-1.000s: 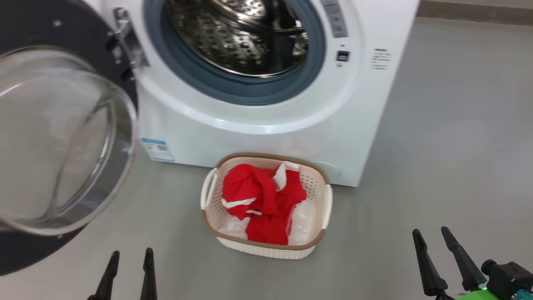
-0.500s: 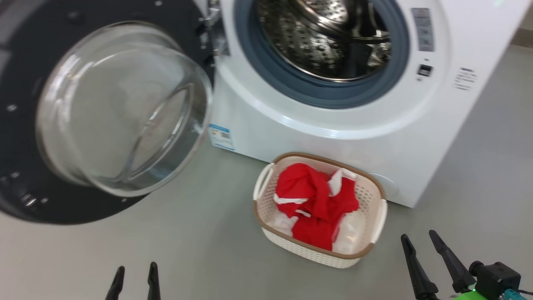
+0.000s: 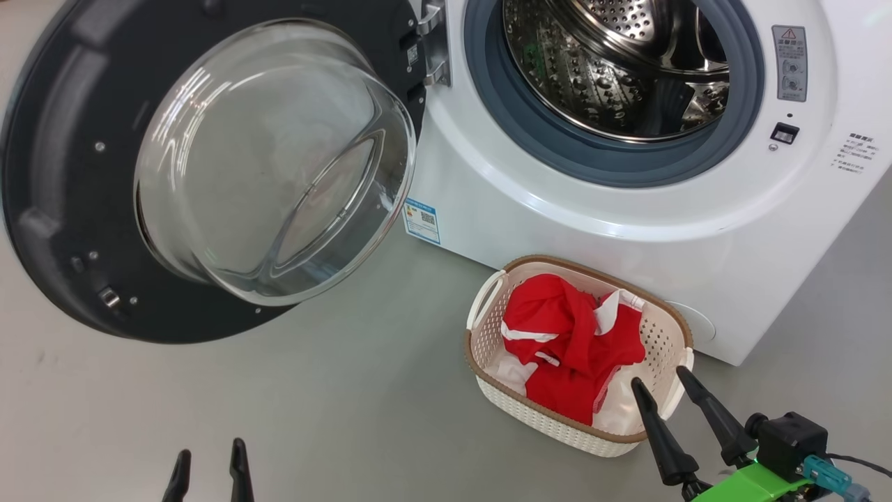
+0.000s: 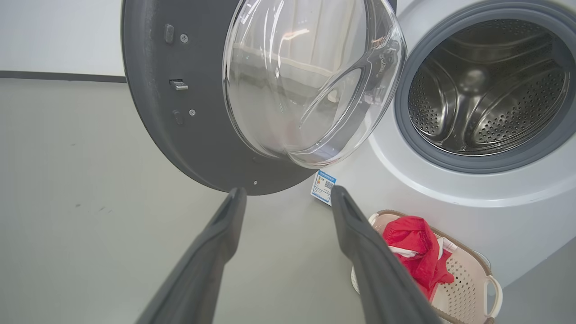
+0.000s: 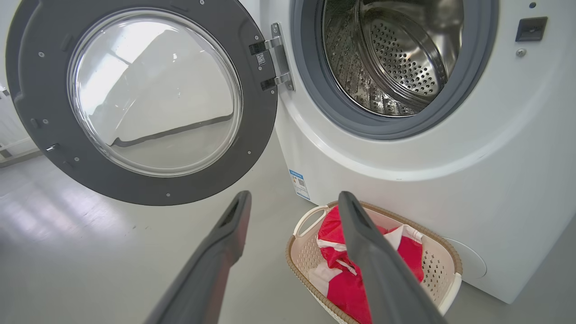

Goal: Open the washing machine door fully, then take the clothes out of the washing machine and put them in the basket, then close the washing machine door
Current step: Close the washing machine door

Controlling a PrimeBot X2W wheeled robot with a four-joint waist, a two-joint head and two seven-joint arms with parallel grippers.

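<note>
Right gripper (image 3: pixel 658 376) gaping, red clothes (image 3: pixel 571 341) – white trim – in basket (image 3: pixel 557 427)

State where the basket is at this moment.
In the head view the basket sits on the floor at lower right, just in front of the washing machine, with the clothes inside.

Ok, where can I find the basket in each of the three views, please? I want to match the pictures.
Head view: basket at lower centre-right, on the floor before the washing machine.
Left wrist view: basket in the lower right corner, cut by the bottom edge.
Right wrist view: basket at bottom centre-right, cut by the bottom edge.
Shared landmark: the blue label sticker on the machine's front, above and left of the basket's middle.
</note>
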